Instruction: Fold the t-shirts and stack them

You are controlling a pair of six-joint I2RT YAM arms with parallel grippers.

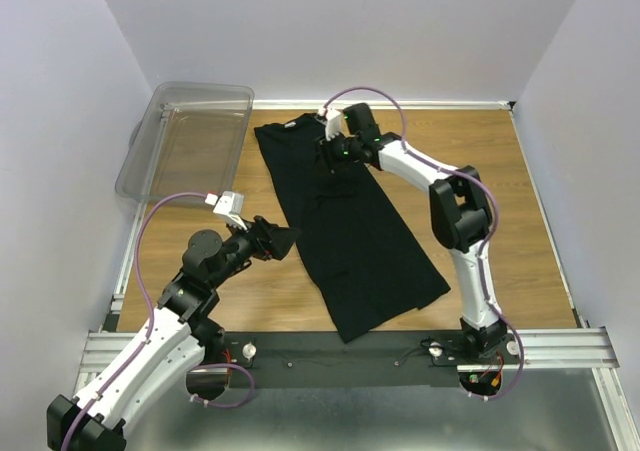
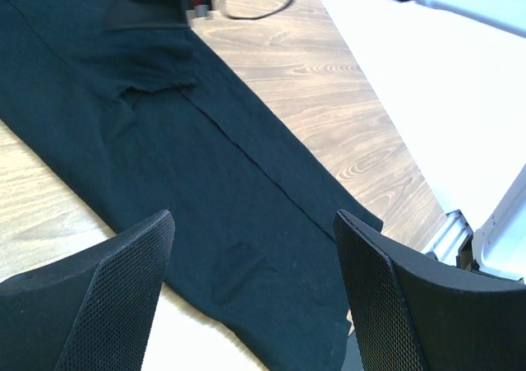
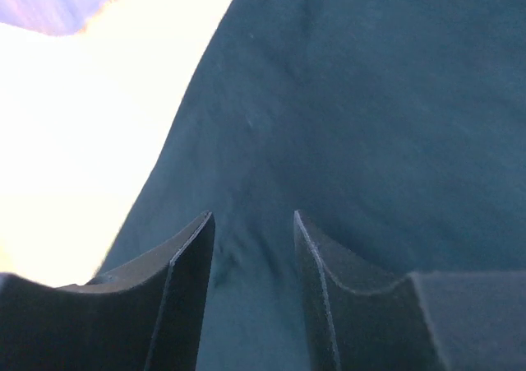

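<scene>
Gripping near the collar, close the narrowly parted right end effector (image 3: 253, 220) on the t-shirt (image 1: 350, 231) lying on the worktop (image 1: 500, 191); set the wide-open left end effector (image 2: 253, 218) at its side edge.

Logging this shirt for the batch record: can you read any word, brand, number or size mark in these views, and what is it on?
No readable text in any view.
The black t-shirt shows only plain cloth, with no logo or tag facing the cameras.
The clear plastic bin has no label that I can make out.
</scene>
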